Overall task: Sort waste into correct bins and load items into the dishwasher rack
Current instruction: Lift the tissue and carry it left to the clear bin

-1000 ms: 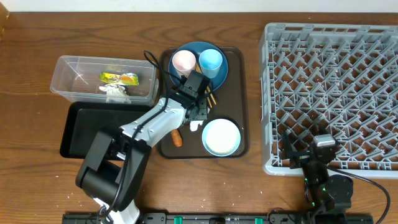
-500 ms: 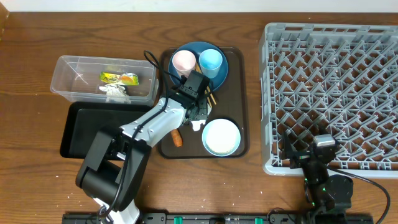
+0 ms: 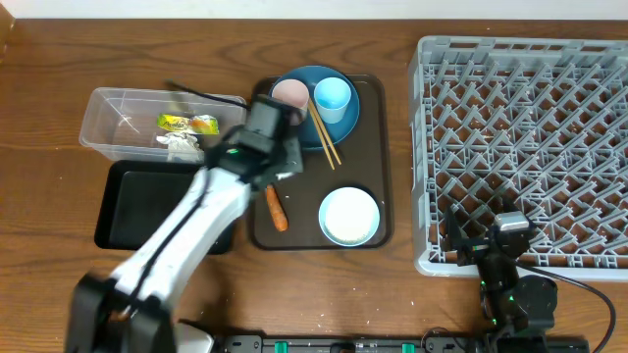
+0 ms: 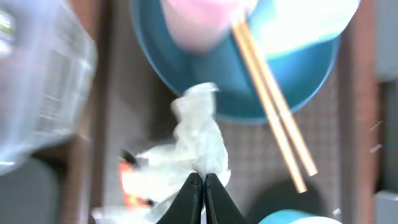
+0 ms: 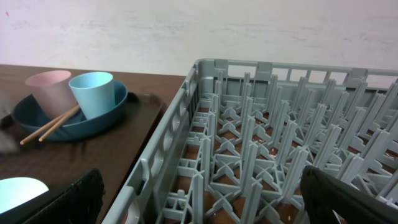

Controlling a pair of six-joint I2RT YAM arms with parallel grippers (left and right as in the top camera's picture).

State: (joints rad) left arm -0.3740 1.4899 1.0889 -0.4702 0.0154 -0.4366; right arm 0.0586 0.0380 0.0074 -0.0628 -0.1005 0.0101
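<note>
Left wrist view: crumpled white paper (image 4: pixel 198 140) pinched in left gripper (image 4: pixel 204 186), jaws closed on it, over brown tray (image 4: pixel 261 149) beside blue plate (image 4: pixel 236 93) rim. Step: waste sorting. Next, prob.: carry to clear tub (image 3: pixel 113 123), clear its near wall; path looks open. Right gripper (image 5: pixel 205 199) wide, empty, at rack (image 5: pixel 261 162) edge.

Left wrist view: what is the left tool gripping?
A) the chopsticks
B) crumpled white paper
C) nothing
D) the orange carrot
B: the left tool is closed on the crumpled white paper, while the chopsticks lie untouched across the blue plate edge.
</note>
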